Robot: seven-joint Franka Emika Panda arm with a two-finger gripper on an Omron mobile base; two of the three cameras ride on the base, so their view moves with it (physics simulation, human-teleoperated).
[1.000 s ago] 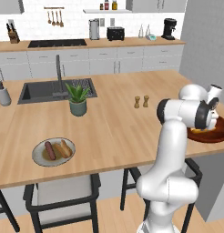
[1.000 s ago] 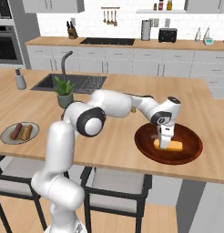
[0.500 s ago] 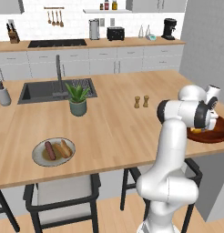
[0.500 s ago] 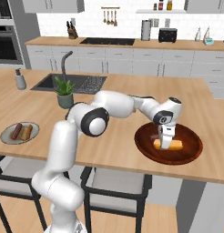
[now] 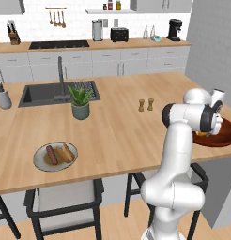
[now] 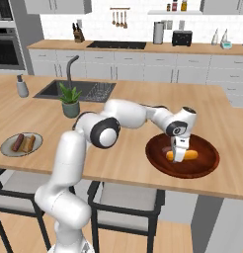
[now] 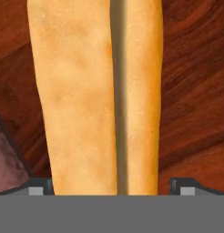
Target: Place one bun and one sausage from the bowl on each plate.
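The dark wooden bowl (image 6: 202,163) (image 5: 224,139) (image 7: 191,91) sits at the right end of the island counter. One golden-tan bun (image 6: 186,155) (image 7: 86,100) lies in it. My gripper (image 6: 179,156) (image 7: 111,191) is down inside the bowl, open, with a fingertip (image 7: 37,190) on each side of the bun and the bun running lengthwise between them. A dull reddish-brown edge, perhaps a sausage (image 7: 5,166), shows beside the bun. Far to the left, a pale grey plate (image 5: 40,164) (image 6: 6,148) holds one sausage (image 5: 51,154) and one bun (image 5: 66,153).
A potted plant (image 5: 80,101) (image 6: 70,101) stands by the sink (image 5: 42,93). Salt and pepper shakers (image 5: 145,105) stand mid-counter. Stools (image 5: 65,206) tuck under the counter's near edge. The bowl lies close to that edge.
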